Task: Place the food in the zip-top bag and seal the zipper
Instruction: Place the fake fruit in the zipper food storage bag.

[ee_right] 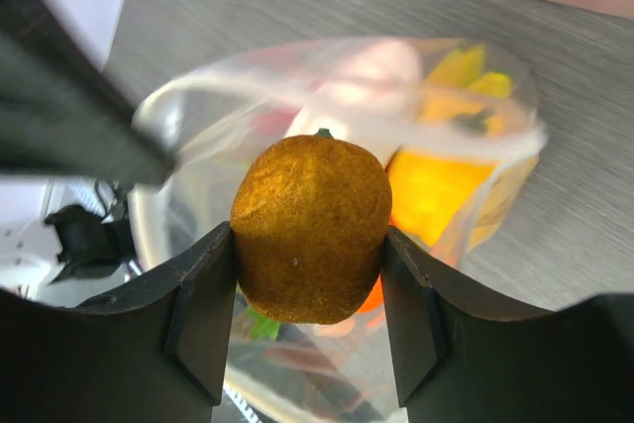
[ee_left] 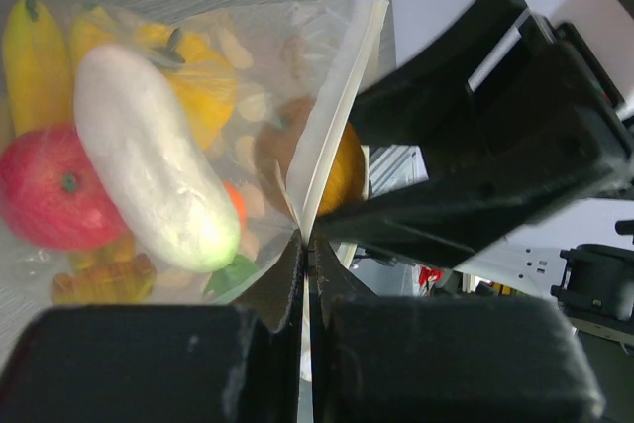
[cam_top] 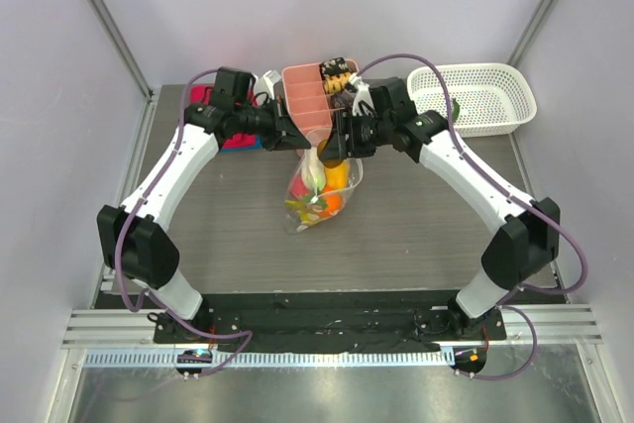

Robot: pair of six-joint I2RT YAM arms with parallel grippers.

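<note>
1. zip-top bag (cam_top: 319,195) sits centre of the top view on the counter (cam_top: 426,235), with its mouth open and its mouth end lifted.
2. Inside the bag: bananas (ee_left: 35,56), red apple (ee_left: 54,185), white-green piece (ee_left: 149,156), yellow pepper (ee_left: 198,86), plus more small bits at the bottom, too blurred to name.
3. Print on the bag is white oval dots (ee_left: 238,47). They are only a pattern.
4. The bag's long axis runs top to bottom of the top view. Its mouth points to the upper edge of the frame, its closed end to the lower edge.
5. left claw (ee_left: 305,255) is fully closed, pinching the bag's mouth edge at the zipper (ee_left: 337,116).
6. right claw (ee_right: 309,245) is partly spread, its fingers clamped on both sides of an orange fruit (ee_right: 312,230). In the right wrist view the fruit is right over the open mouth.
7. pink divided tray (cam_top: 302,111) is at upper centre of the top view, just past the bag's mouth. There are dark snacks (cam_top: 337,68) in its far-right compartment.
8. white mesh basket (cam_top: 475,96) is at upper right, well apart from the bag.
</note>
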